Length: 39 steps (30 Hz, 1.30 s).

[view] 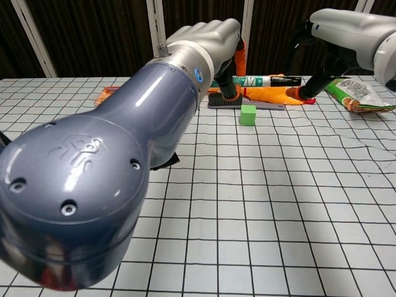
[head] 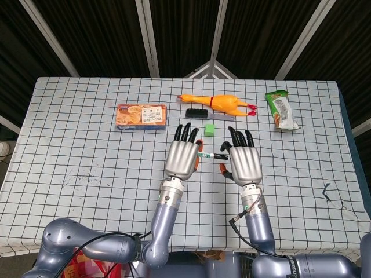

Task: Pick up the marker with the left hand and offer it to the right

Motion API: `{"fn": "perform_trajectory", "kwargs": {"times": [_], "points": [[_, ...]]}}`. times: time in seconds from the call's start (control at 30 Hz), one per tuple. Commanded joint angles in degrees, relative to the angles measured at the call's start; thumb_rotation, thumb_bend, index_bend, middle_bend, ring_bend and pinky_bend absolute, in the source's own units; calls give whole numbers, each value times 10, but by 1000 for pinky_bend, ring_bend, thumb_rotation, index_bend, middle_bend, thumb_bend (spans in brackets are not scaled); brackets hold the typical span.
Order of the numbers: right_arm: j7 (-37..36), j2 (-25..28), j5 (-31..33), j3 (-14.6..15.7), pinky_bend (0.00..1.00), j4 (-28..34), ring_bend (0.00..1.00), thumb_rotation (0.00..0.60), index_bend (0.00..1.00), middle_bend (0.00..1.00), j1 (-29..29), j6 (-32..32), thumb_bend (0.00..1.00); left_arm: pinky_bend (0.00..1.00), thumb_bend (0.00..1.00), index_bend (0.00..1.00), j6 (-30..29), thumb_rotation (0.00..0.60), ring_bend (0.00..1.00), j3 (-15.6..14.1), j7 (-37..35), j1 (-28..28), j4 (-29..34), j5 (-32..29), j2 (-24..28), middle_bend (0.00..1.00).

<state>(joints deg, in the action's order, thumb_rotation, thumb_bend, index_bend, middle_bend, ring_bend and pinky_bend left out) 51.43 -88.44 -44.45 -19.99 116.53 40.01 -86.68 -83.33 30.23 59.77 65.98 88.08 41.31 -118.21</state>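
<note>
My left hand (head: 182, 156) is raised over the middle of the checkered table (head: 81, 156) and grips a white marker (head: 211, 155) with a green label and a black cap. The marker (view: 260, 80) lies level, its cap end pointing toward my right hand. The left hand (view: 207, 36) fills the upper middle of the chest view, its arm hiding much of the table's left side. My right hand (head: 245, 163) hovers just right of the cap with fingers spread. In the chest view the right hand (view: 343, 31) has its dark fingertips (view: 303, 48) close to the cap, not closed on it.
Along the far side lie a cracker box (head: 142, 116), a yellow rubber chicken (head: 223, 103), a black brush (head: 198, 113), a green cube (head: 210, 130) and a green snack bag (head: 281, 110). The cube (view: 248, 114) sits on the table just below the raised marker.
</note>
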Motion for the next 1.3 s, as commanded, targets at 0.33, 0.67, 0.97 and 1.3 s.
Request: {"fn": "perform_trajectory", "kwargs": {"times": [0.33,0.67,0.97,1.3], "points": [[-11,3,7,5,36,-7,107,600,481,77,3,3,345,0,569,543,1,600,0,-2,-11,-1,-3,8,-1,145],[-16,-1,-2,7,36,-10,109,600,540,78,9,-1,354,0,568,544,1,600,0,-2,-10,-3,-1,4,-1,145],[-14,-4,3,6,36,-11,109,600,551,78,13,-5,354,0,569,544,3,600,0,-4,-14,-5,-3,5,1,145],[-12,-6,9,4,36,-11,109,600,551,78,17,-10,354,0,569,544,5,600,0,-4,-15,-4,-2,5,0,145]]}}
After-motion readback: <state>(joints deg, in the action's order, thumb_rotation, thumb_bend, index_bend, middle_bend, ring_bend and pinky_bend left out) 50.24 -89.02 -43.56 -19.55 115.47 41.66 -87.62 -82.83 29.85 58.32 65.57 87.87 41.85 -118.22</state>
